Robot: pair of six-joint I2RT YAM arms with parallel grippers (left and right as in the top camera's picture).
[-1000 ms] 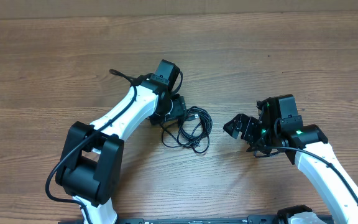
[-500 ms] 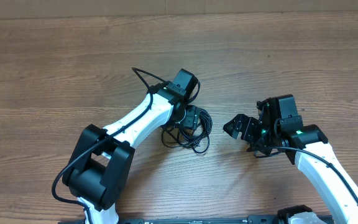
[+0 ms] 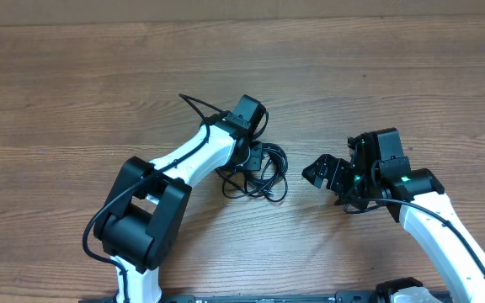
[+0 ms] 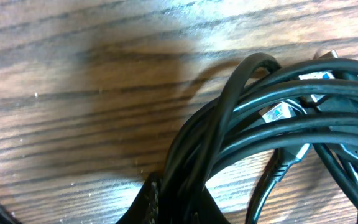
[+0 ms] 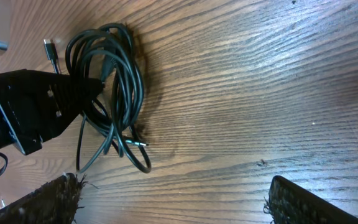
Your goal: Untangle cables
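Under the closed left hand (image 3: 257,160), cables (image 3: 274,173) partly hidden.

Left arm reaches forward, left gripper (image 3: 258,158) pinched shut. Right arm is bent, right gripper (image 3: 318,172) spread wide, facing left.

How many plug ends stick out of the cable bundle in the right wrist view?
2. One plug end lies at the upper left of the cables, another at the lower right. More may be hidden inside.
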